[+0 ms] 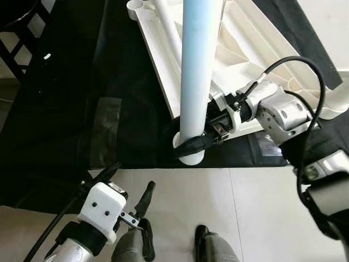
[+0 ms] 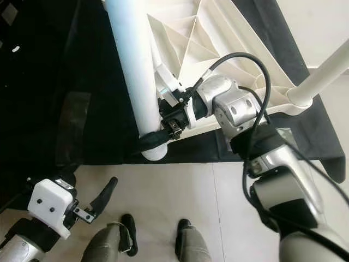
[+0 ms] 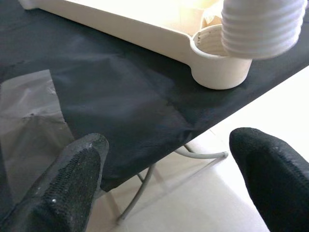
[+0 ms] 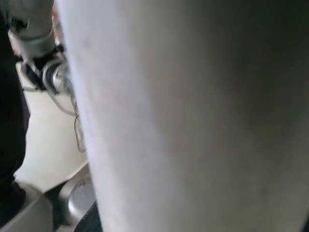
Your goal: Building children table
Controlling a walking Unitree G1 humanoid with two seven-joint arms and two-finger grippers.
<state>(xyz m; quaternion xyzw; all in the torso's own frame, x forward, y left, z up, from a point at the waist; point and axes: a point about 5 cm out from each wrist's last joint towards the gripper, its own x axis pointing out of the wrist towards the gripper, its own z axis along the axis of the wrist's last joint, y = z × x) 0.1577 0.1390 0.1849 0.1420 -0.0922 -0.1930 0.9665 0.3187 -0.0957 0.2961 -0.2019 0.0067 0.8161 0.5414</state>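
Note:
The white tabletop (image 1: 256, 43) lies upside down on a table draped in black cloth (image 1: 65, 109). My right gripper (image 1: 193, 143) is shut on the lower end of a pale, upright table leg (image 1: 195, 71), at the tabletop's near corner. In the left wrist view the leg's threaded end (image 3: 260, 26) hangs just above the round corner socket (image 3: 219, 63), not inside it. My left gripper (image 1: 126, 188) is open and holds nothing, low at the near left by the cloth's edge. A second leg (image 2: 322, 76) stands in the right corner.
A sheet of clear plastic film (image 1: 103, 125) lies on the cloth left of the tabletop. Light floor tiles (image 1: 256, 207) run along the table's near edge, with a person's feet (image 1: 204, 240) below. A dark chair (image 1: 16, 33) stands at the far left.

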